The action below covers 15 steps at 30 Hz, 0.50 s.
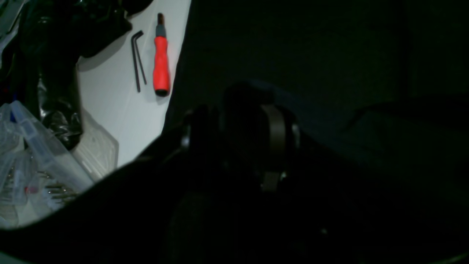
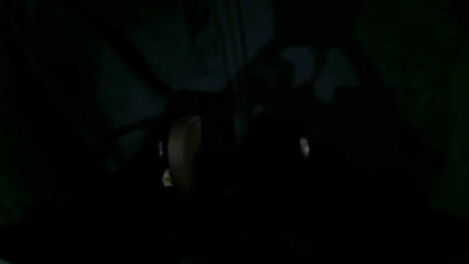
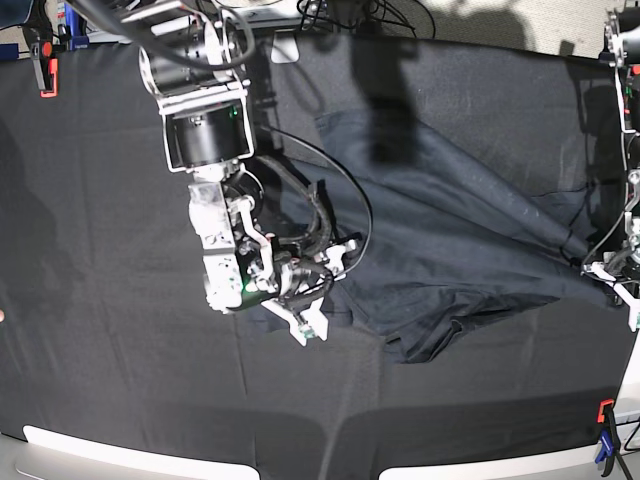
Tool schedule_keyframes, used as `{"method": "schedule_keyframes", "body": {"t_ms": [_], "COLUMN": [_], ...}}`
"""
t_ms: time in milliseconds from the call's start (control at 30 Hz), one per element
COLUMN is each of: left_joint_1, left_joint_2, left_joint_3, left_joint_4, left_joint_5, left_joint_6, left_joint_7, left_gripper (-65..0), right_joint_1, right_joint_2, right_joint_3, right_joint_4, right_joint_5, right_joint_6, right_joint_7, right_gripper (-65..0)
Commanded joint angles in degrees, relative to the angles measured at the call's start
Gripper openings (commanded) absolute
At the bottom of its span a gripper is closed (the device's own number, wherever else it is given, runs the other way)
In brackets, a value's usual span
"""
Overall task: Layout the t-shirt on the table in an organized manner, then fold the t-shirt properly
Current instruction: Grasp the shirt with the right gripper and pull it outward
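Right gripper spread wide at the t-shirt near edge; the shirt's long axis runs away toward the left gripper, whose jaws are part open

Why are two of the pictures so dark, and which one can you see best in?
The right wrist view is nearly black, only dim folds of the t-shirt showing; the left wrist view is dark too, except a bright strip with a red screwdriver; the base view is evenly lit and clear, with arm shadows across the table.
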State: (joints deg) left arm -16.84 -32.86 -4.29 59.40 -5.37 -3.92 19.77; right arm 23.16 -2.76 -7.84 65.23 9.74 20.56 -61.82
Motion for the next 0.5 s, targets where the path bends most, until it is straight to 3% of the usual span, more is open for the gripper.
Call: {"method": "schedule_keyframes", "body": {"t_ms": [0,167,400,467], "left_joint_1": [-1.38,-1.38,-1.38,-1.27], "left_joint_2": [-1.16,-1.16,-1.16,-1.16], "left_joint_3": [-0.48,-0.48,-0.48,-0.48], "left_joint_4": [0.9,0.9,0.9,0.9], "left_joint_5": [0.17,0.15,0.15,0.17], "left_joint_6": [0.39,0.39,0.39,0.39], "left_joint_7": [-1.33,-1.33,-1.33,-1.33], "left_gripper": [-43.9,-43.9,-43.9,-43.9], "right_joint_1": [1.88,1.9,1.9,1.92], "right_joint_2": [-0.55,-0.61,-1.22,-1.4], "right_joint_3": [-0.07,-0.07,-0.07,-0.07], "right_joint_4": [0.83,0.85,0.85,0.87], "right_joint_5": [1.46,4.79,4.37,2.01], "right_joint_6": [0.68,3.06,3.41,5.77], "right_joint_7": [1.4,1.4,2.82,5.27], "right_gripper": [-37.1,-40.4,-65.0,-65.0]}}
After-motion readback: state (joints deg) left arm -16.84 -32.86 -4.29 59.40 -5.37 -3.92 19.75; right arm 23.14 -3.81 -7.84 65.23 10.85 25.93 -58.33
